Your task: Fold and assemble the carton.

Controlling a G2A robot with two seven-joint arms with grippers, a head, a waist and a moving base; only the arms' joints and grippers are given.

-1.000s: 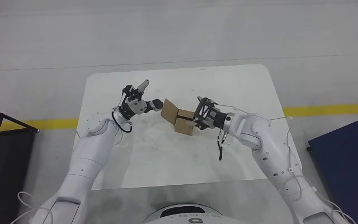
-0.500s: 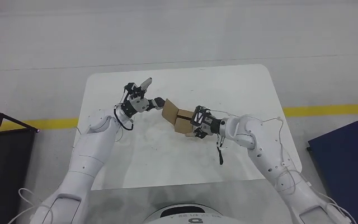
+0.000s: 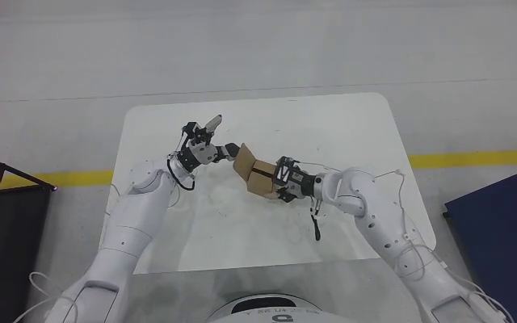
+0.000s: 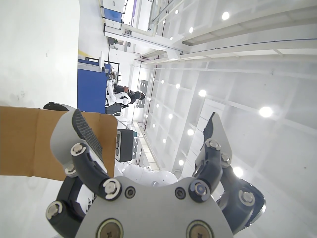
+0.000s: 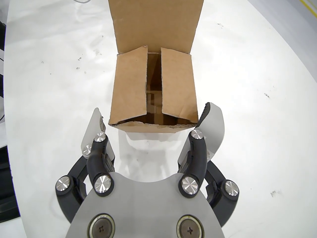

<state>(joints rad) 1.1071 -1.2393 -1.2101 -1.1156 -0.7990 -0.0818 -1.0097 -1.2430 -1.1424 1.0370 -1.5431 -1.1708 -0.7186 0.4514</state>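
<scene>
Right tool (image 5: 153, 108), spread, flanks carton's (image 5: 128, 82) near edge.

You'll see the carton (image 5: 128, 87) is plain brown cardboard, darker brown in the gap between its two folded flaps and paler along its ragged edge. Under the carton, the table (image 3: 323, 129) is white, flecked with small dark specks and faint grey scuffs. Beside the carton's raised flap, the left gripper (image 4: 145, 122) has light grey fingers, black pads (image 4: 86, 132) with a fine ribbed pattern, and black links with silver screws. The right gripper (image 5: 153, 115), at the carton's open end, is silver-grey and black too. Well away from the carton, off the table, the floor (image 3: 258, 48) is pale grey with a yellow stripe (image 3: 464, 158).
</scene>
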